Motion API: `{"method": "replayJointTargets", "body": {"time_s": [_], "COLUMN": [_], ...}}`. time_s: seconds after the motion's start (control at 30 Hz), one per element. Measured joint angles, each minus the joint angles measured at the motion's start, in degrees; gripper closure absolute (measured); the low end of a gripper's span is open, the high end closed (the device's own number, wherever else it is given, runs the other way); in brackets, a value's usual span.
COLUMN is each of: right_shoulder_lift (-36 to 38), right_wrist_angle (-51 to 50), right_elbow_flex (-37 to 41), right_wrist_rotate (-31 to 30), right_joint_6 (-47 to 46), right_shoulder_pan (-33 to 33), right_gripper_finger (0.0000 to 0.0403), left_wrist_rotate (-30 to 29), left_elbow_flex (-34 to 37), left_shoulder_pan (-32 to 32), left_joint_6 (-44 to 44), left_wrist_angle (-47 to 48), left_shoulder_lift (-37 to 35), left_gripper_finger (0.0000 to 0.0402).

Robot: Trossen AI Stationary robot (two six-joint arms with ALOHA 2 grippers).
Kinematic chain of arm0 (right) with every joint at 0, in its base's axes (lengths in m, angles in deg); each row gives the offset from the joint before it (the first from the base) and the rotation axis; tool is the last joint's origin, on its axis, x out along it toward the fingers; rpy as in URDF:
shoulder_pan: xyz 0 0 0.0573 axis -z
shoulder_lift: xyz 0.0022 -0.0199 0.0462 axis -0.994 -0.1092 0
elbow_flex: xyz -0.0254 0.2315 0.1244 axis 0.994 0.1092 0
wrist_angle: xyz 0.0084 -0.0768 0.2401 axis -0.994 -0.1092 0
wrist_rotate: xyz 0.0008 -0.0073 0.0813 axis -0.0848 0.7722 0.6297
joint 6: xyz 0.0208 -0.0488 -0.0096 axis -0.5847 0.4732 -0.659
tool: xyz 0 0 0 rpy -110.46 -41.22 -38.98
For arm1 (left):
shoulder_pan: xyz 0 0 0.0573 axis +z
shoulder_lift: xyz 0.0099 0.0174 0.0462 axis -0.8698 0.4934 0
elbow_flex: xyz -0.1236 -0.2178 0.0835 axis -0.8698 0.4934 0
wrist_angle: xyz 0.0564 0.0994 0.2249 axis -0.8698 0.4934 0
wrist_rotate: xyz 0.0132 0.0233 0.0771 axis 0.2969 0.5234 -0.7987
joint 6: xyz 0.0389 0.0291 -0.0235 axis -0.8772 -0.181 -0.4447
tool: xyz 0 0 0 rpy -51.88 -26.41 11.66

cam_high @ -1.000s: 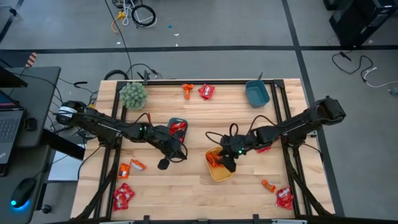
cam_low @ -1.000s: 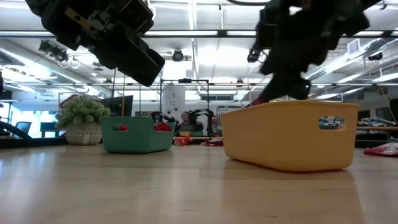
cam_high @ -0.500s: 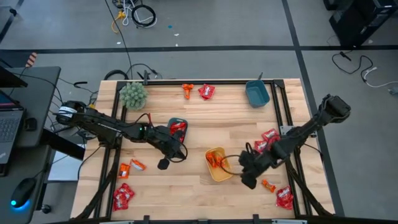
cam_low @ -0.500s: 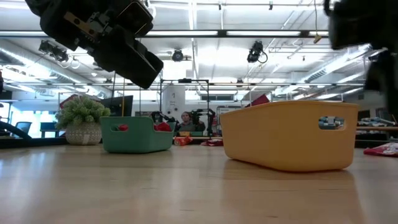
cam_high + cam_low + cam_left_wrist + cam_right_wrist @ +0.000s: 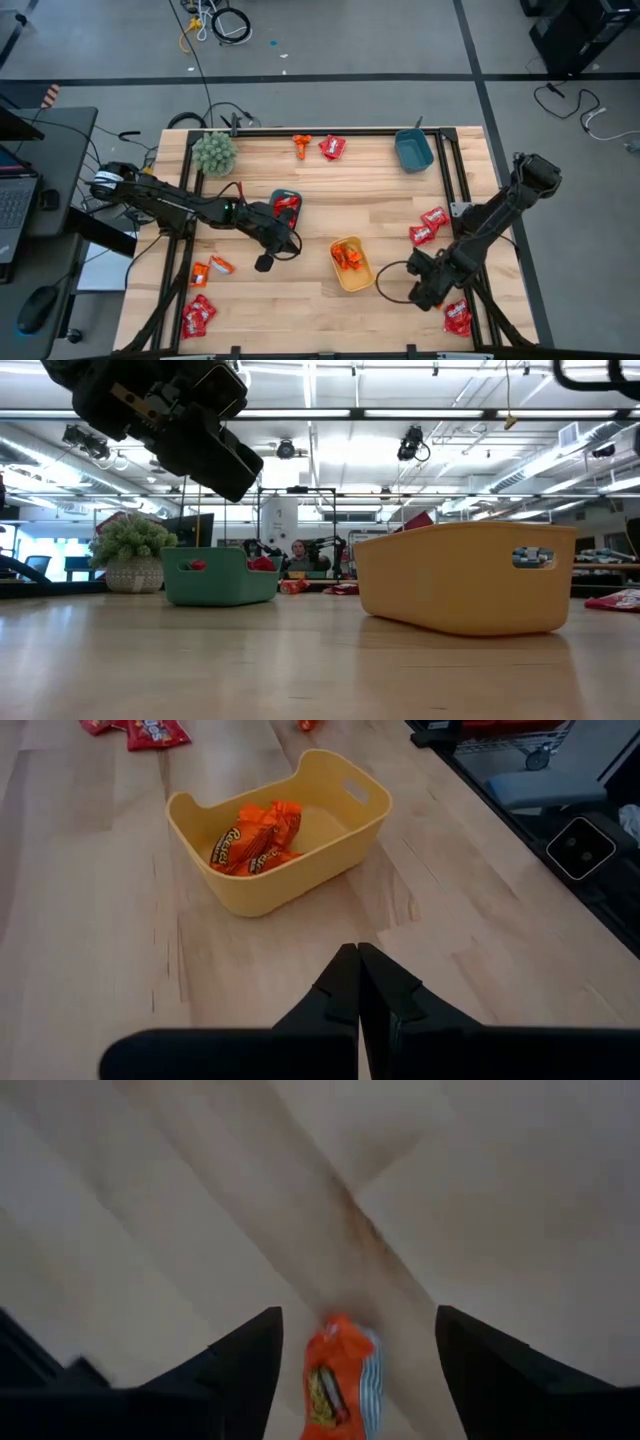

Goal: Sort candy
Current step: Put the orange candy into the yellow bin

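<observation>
**Ana:** Right gripper (image 5: 350,1345) first — where is it, and how do its fingers stand?

**Ben:** It hangs over the near right part of the table (image 5: 300,310), fingers spread wide with nothing between them. In the right wrist view an orange-wrapped candy (image 5: 340,1375) lies on the wood straight ahead, centred in the gap between the two dark fingers.

**Ana:** And the candy's long axis?

**Ben:** It seems to run forward along the gripper's line of sight, so the fingers flank its long sides. Judging by that, a straight descent should bracket it across the narrow way.

**Ana:** Could the left arm take it instead?

**Ben:** Hardly. The left gripper (image 5: 357,982) is pressed closed and empty, hovering left of the yellow tray (image 5: 352,281), well apart from that candy. The right arm is far nearer.

**Ana:** Where does the piece belong?

**Ben:** Probably in the yellow tray, which already holds orange candies (image 5: 255,838); it sits to the left of the right gripper. Red packets (image 5: 428,225) lie farther back on the right side.
</observation>
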State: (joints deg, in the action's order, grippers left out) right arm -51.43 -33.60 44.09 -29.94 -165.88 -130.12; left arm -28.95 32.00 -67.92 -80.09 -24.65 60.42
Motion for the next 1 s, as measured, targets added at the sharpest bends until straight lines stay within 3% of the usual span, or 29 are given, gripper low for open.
{"method": "replayJointTargets", "body": {"time_s": [0.4, 0.73, 0.87, 1.0], "right_shoulder_lift": [-0.22, -8.75, -9.63, -8.27], "right_wrist_angle": [2.51, 4.72, 4.12, 3.3], "right_elbow_flex": [0.02, -0.21, -0.22, -0.66], "right_wrist_rotate": [0.59, 5.04, 5.63, 5.77], "right_joint_6": [-3.88, -0.14, 1.34, 3.62], "right_shoulder_pan": [-3.97, -4.98, -4.89, -3.36], "right_gripper_finger": [0.0175, 0.0177, 0.0216, 0.0303], "left_wrist_rotate": [0.0, -0.04, -0.23, -1.75], "left_elbow_flex": [0.0, 0.0, 0.0, 0.0], "left_shoulder_pan": [0.0, 0.0, 0.01, 0.0], "left_joint_6": [-0.15, -0.87, -0.85, -0.24], "left_wrist_angle": [0.18, 0.21, 0.13, -0.02], "left_shoulder_lift": [0.0, -0.01, 0.0, 0.01], "left_gripper_finger": [0.0401, 0.0401, 0.0401, 0.0401]}}
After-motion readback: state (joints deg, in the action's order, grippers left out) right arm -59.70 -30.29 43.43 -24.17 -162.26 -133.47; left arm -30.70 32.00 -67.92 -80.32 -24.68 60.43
